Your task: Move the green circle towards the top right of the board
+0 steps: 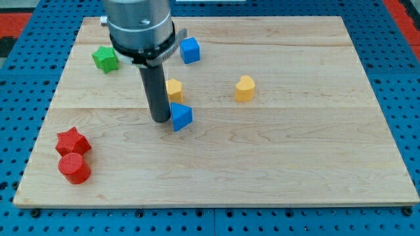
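Note:
No green circle shows in the camera view; the arm's grey body hides part of the board near the top left. The only green block I see is a green star (105, 59) at the top left. My tip (160, 120) rests on the board left of centre. It sits just left of a blue triangle-like block (181, 117), touching or nearly touching it. A yellow block (174, 88) lies just above and to the right of the tip, partly behind the rod.
A blue cube (189, 50) lies near the top, right of the arm. A yellow heart-like block (245, 88) lies right of centre. A red star (72, 141) and a red cylinder (74, 168) sit at the bottom left. The wooden board (315, 164) ends at blue pegboard.

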{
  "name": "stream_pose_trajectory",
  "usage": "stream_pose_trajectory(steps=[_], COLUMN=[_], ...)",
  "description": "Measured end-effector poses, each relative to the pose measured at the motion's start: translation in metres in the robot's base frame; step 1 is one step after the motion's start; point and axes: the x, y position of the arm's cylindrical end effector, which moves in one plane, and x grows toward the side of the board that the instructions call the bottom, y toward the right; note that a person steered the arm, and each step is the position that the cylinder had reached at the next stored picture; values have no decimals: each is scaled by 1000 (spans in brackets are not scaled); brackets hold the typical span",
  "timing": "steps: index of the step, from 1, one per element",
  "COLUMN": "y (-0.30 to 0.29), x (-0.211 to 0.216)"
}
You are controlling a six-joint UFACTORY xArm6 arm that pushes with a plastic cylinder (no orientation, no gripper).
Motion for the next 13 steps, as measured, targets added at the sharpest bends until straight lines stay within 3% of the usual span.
stream_pose_trajectory(steps=[2, 3, 4, 6, 7, 8, 9, 11, 12, 13], y=[30, 82, 92, 93, 70, -2, -52, -60, -106, -47], x=[20, 11, -4, 3, 28, -1, -59, -172, -189, -197])
